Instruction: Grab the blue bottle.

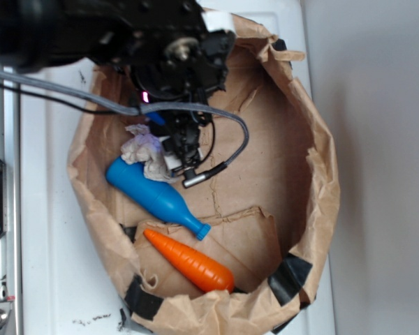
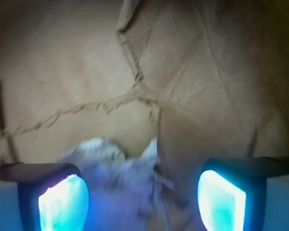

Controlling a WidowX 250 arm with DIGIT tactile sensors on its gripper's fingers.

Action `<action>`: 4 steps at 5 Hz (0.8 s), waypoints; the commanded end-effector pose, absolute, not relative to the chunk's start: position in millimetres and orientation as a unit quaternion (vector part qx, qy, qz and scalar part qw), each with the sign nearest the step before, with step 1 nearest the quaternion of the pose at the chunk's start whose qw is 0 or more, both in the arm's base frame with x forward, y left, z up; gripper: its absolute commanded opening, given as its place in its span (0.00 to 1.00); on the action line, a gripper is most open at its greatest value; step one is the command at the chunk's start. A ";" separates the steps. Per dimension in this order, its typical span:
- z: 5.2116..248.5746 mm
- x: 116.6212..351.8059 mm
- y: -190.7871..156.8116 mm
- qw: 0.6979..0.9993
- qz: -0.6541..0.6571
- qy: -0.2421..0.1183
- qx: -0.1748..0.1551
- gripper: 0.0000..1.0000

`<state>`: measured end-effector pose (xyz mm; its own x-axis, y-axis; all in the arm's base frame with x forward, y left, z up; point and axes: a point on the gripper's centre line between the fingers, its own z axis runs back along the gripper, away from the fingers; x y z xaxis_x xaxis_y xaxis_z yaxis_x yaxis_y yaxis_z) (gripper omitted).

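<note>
The blue bottle (image 1: 153,196) lies on its side inside a brown paper bag (image 1: 265,139), neck pointing to the lower right. A crumpled white paper ball (image 1: 145,151) rests against its wide end. My gripper (image 1: 181,157) hangs just right of the paper ball and above the bottle's body. In the wrist view the gripper (image 2: 142,199) is open, its glowing pads (image 2: 63,204) wide apart, with the paper ball (image 2: 113,166) between and below them. The bottle is out of view in the wrist view.
An orange toy carrot (image 1: 190,261) lies below the bottle near the bag's front edge. The bag's crumpled rim (image 1: 321,181) rings everything, patched with black tape (image 1: 291,278). A grey cable (image 1: 216,115) loops over the bag. White surface surrounds the bag.
</note>
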<state>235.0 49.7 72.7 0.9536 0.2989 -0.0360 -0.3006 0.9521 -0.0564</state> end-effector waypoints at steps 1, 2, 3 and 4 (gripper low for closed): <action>104.7 233.5 43.0 0.995 0.088 -0.042 -0.026 1.00; 101.5 231.5 45.9 0.997 0.055 -0.053 -0.028 1.00; 98.7 233.7 46.4 0.998 0.021 -0.063 -0.023 1.00; 97.6 237.2 46.0 0.997 -0.020 -0.070 -0.010 1.00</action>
<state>234.3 43.5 85.3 0.9961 -0.0247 0.0852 0.0277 0.9990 -0.0340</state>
